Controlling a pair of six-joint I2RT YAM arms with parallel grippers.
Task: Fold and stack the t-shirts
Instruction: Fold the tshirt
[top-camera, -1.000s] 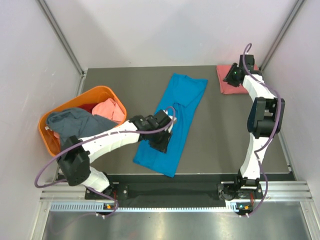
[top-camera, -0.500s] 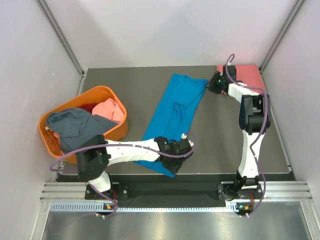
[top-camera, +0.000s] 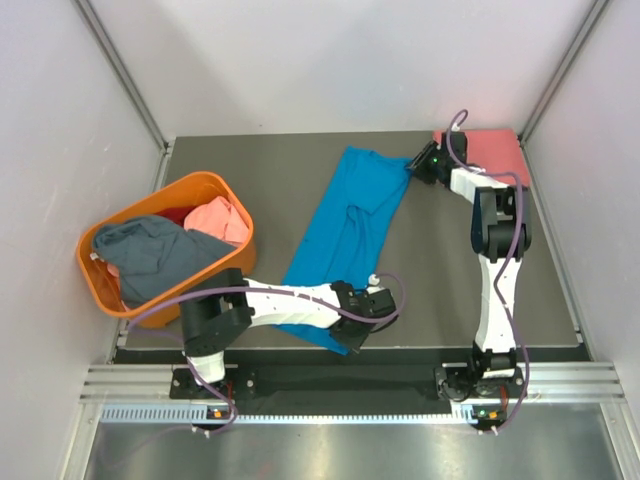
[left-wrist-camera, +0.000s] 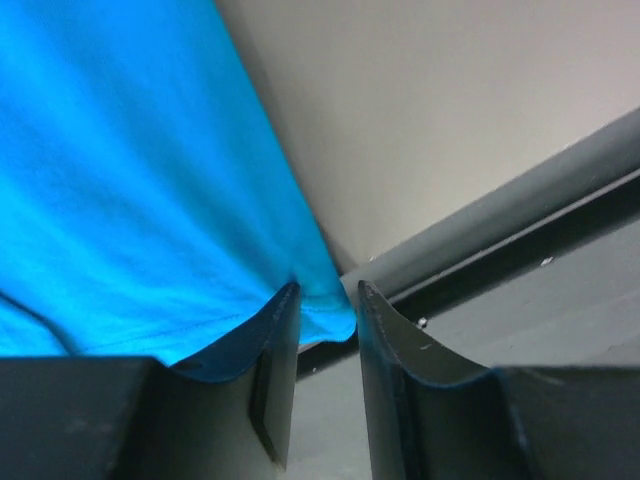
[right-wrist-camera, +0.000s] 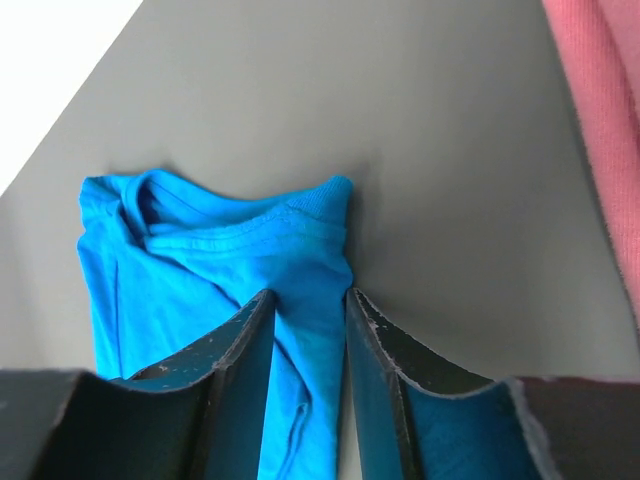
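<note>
Straddling near hem corner of blue t-shirt (top-camera: 350, 235) with left jaws, narrowly parted, not yet clamped | astride far collar end with right jaws, parted likewise | lay flat on desk (top-camera: 440, 270), long axis near-left to far-right, one arm at each end

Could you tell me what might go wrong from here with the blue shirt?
The left fingers straddle only the near corner tip of the blue t-shirt, by the table edge; so thin a bite could slip.
The right fingers sit over bunched, layered cloth at the far corner and might catch one layer only.
The folded pink t-shirt lies close by; a swing could nudge it.
</note>
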